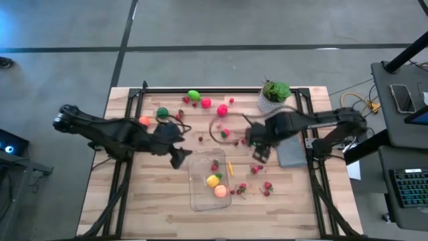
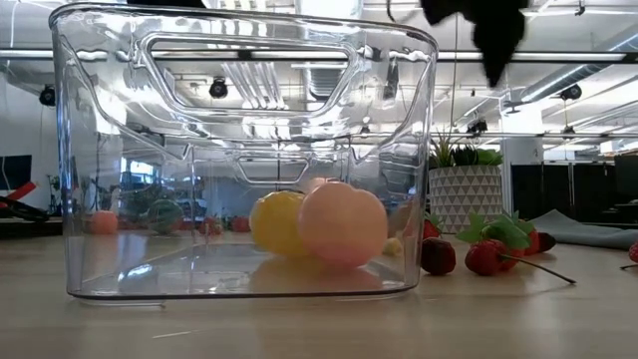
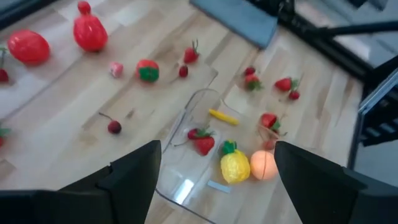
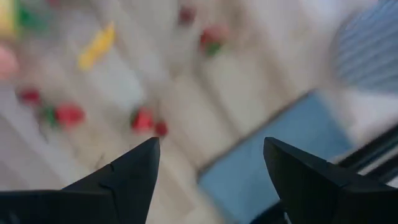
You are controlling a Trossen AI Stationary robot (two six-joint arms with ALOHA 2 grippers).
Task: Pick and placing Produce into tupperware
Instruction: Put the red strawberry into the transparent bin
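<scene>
The clear tupperware [image 1: 198, 199] stands on the table's near middle and fills the low view [image 2: 120, 199]. Inside it lie a yellow piece [image 1: 212, 180] [image 3: 234, 165], a peach-coloured ball [image 1: 221, 191] [image 2: 342, 221] and a strawberry [image 3: 203, 144]. More produce is scattered over the wood: red and green pieces [image 1: 206, 102] toward the far edge, and strawberries [image 1: 267, 187] to the right of the container. My left gripper [image 1: 178, 159] [image 3: 216, 149] hovers open and empty above the container's far left corner. My right gripper [image 1: 259, 152] [image 4: 211, 146] is open and empty above loose strawberries [image 4: 142, 119], to the container's far right.
A potted plant in a white pot [image 1: 274, 94] stands near the far right corner. A flat grey slab [image 1: 291, 152] lies just right of my right gripper. A yellow stick [image 1: 230, 167] lies at the container's right wall. Black frame rails [image 1: 124, 174] run along both table sides.
</scene>
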